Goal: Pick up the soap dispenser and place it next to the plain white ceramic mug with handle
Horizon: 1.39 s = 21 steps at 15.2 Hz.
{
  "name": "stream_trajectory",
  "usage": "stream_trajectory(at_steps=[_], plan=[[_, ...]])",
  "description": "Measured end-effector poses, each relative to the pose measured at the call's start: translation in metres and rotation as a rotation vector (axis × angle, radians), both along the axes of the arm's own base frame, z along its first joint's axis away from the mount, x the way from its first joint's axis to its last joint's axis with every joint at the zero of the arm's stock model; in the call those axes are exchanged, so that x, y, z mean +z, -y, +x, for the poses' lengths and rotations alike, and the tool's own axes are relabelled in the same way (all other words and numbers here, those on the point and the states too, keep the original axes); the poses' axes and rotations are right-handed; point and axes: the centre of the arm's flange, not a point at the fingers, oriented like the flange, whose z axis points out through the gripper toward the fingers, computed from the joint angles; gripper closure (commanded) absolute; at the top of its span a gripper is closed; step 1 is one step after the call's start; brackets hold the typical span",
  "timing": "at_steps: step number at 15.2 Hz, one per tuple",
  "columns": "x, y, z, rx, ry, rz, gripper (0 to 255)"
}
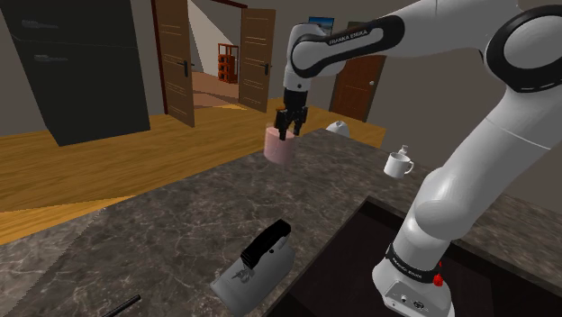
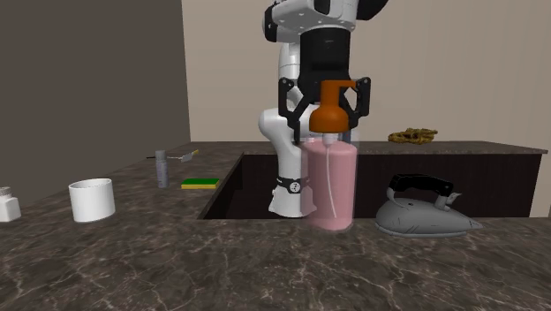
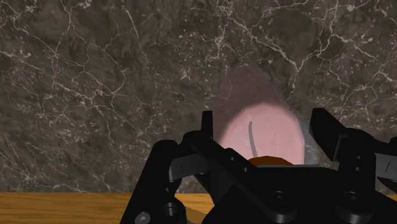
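The dispenser (image 2: 329, 185) stands upright on the counter (image 2: 177, 265), well apart from the mug (image 2: 93, 200). Our gripper (image 2: 325, 122) straddles its orange pump (image 2: 331, 104), jaws apart and not clamped. We judge the grasp is not yet made. Next we must close, lift, and carry it to just beside the mug.

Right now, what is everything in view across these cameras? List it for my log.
soap dispenser: one, pink with orange pump, standing on the counter under the hand
mug: one, white, on the counter toward the second exterior view's left
iron: one, grey with black handle, on the counter by the sink
sponge: one, yellow and green, near the sink's corner
cylinder: one, grey, upright beside the sponge
counter: one, dark marbled
sink: one, dark, recessed in the counter
arm: one, white
hand: one, black, open, fingers either side of the pump
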Motion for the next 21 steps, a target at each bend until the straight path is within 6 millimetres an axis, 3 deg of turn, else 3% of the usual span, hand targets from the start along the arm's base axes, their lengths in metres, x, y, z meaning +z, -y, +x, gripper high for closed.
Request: stream_trajectory(at_steps=[21], plan=[[0.111,-0.002,0.000,0.000,0.000,0.000,255]])
